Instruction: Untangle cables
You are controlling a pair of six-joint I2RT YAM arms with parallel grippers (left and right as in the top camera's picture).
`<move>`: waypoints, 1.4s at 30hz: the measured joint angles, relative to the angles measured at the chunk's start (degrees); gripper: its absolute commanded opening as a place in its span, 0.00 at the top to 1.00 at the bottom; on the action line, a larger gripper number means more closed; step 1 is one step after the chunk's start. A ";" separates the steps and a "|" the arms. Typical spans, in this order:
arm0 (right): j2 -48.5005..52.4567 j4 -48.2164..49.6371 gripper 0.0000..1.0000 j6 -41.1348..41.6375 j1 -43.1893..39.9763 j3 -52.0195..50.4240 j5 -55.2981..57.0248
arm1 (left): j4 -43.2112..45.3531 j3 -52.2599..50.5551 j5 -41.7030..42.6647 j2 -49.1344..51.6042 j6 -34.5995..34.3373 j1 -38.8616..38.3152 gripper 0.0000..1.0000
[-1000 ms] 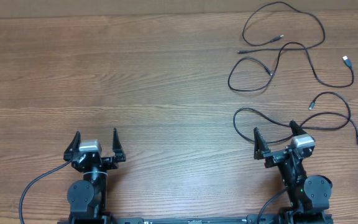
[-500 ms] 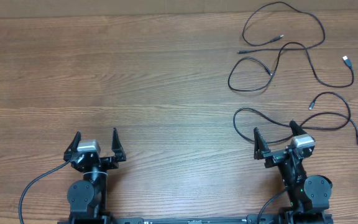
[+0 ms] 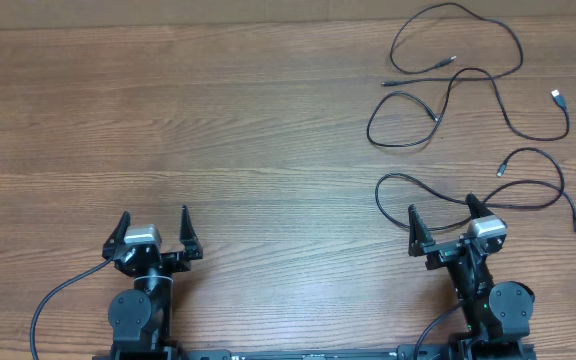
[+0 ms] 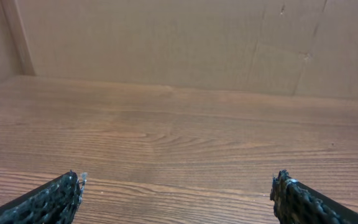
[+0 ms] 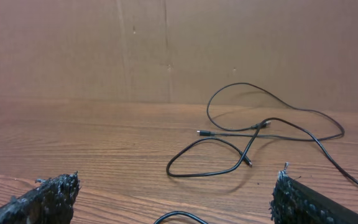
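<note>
Table (image 3: 218, 120) carries all items. Left gripper (image 3: 155, 214) and right gripper (image 3: 441, 208) sit at near edge, well apart.
Near cable (image 3: 399, 176): directly ahead of right gripper, passing beside its right fingertip, extending right.
Middle cable (image 3: 398, 146): farther ahead, apart from near cable.
Far cable (image 3: 519, 55): beyond, crossing middle cable.
All three: ahead-right of left gripper.

place: robot lab bench | signs: wood-grain table (image 3: 268, 120); cardboard wall (image 4: 166, 37); left arm (image 3: 140, 300), right arm (image 3: 488, 290) mounted at edge
</note>
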 measured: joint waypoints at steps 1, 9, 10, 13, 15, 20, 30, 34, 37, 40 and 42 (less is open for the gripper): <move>0.00 0.02 0.00 0.00 0.00 0.00 0.00 | 0.00 0.00 0.00 0.00 0.00 0.00 0.01; 0.00 -0.02 0.00 0.02 0.00 0.00 0.00 | 0.00 0.00 0.00 0.00 0.00 0.00 0.00; 0.00 0.04 0.00 0.02 0.00 0.00 0.00 | 0.00 0.00 0.00 0.00 -0.02 0.00 0.00; 0.00 0.04 0.00 0.00 0.00 0.00 0.00 | 0.00 0.00 0.00 0.00 0.00 0.00 0.00; 0.00 0.02 0.00 0.02 -0.02 0.00 -0.02 | 0.00 0.00 0.00 0.00 0.00 0.00 0.01; 0.00 0.02 0.00 0.02 -0.07 0.00 0.00 | 0.00 0.00 0.00 0.00 -0.02 0.00 0.00; 0.00 -0.28 0.00 0.00 -0.07 0.00 2.67 | 0.00 0.00 0.00 0.00 -0.02 0.00 0.00; 0.00 -0.33 0.00 0.00 -0.07 0.00 3.54 | 0.00 0.00 0.00 0.00 -0.02 0.00 0.00; 0.00 -0.46 0.00 0.02 -0.07 0.00 4.31 | 0.00 0.00 -0.02 0.00 -0.02 0.00 0.01; 0.00 -0.66 0.00 0.04 -0.07 0.00 4.57 | 0.00 0.00 0.00 0.00 -0.02 0.00 0.00; 0.00 -0.66 0.00 0.00 -0.07 0.00 4.61 | 0.00 0.00 0.00 0.00 -0.02 0.00 0.01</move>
